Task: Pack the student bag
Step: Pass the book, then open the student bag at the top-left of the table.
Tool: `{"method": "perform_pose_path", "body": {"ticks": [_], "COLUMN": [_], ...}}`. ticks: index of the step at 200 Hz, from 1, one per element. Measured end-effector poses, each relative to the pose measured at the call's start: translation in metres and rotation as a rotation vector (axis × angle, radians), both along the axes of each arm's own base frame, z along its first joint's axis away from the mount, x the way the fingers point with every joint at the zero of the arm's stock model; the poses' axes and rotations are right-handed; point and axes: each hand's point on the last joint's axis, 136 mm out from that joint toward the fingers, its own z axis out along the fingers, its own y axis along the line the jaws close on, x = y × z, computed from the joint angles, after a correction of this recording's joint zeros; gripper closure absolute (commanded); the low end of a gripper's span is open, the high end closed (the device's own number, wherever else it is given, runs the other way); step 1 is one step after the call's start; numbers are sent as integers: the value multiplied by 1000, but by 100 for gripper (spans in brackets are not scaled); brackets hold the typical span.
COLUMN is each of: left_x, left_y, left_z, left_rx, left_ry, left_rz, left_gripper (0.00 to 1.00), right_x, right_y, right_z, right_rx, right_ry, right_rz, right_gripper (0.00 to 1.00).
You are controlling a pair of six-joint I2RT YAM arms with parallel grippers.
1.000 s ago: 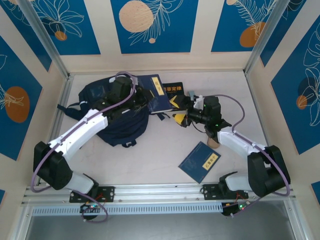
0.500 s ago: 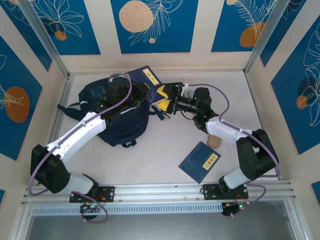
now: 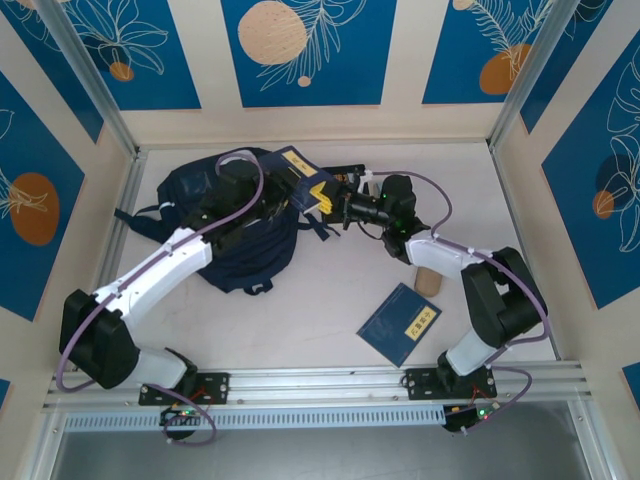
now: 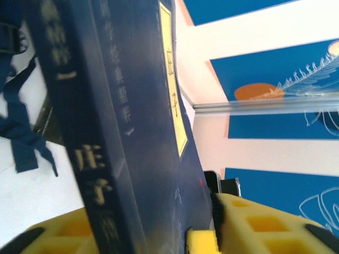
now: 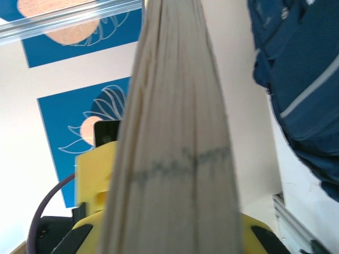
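One navy book point(image 3: 300, 172) over student bag point(image 3: 235, 250) edge, right hand point(image 3: 330, 200) apparently clamped on it, left hand point(image 3: 283, 196) unclear

Top external: high above and behind the arm bases point(image 3: 185, 385), looking steeply down; bases at 6 o'clock, whole table point(image 3: 330, 290) in frame.
Left wrist: very near the navy book point(image 4: 132, 132) — faces its spine and cover, wall panels point(image 4: 275, 116) at 3 o'clock.
Right wrist: equally near, facing the book's page edges; student bag point(image 5: 302, 69) at 2 o'clock.
Shared: all three see the book — top and right wrist also share the bag.
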Motion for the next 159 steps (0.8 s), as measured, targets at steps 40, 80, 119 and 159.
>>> {"method": "perform_pose_path", "body": {"ticks": [40, 80, 119, 159], "left_x": [-23, -46, -42, -32], "left_y": [35, 75, 94, 99], "left_z": [-26, -53, -67, -106], "left_rx": [312, 746, 1082, 1320], "left_ry": [30, 71, 82, 129], "left_rz": [-25, -156, -332, -561], "left_gripper": [28, 16, 15, 21], "right_x": [-3, -12, -31, -44], "right_y": [-37, -87, -115, -120], "right_z": [-12, -17, -26, -27], "right_rx": [-207, -444, -624, -668], "right_ry": [-74, -204, -274, -297], "right_rz": [-70, -106, -85, -62], "right_gripper": [96, 96, 96, 96]}}
